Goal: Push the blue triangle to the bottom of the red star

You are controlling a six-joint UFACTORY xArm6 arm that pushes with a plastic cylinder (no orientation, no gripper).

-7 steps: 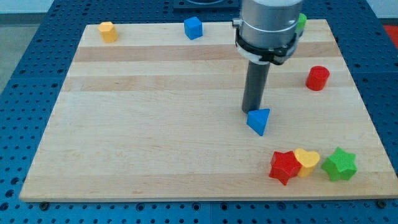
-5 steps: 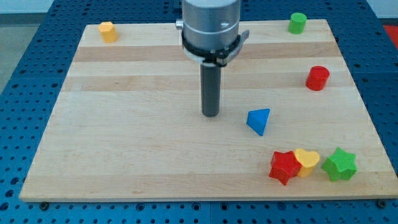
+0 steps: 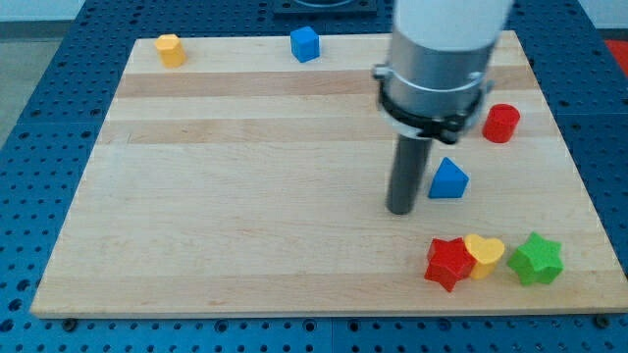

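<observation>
Blue triangle point(image 3: 449, 180) is seen just right of my tip point(image 3: 399, 210), a bare rod by which nothing is held, with a small gap between them. Red star point(image 3: 449, 263) is set below, touching the yellow heart point(image 3: 484, 254); green star point(image 3: 536, 259) lies beside.

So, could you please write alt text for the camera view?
My tip rests on a wooden board, just left of the blue triangle. The red star sits lower right, touching a yellow heart beside a green star.
</observation>
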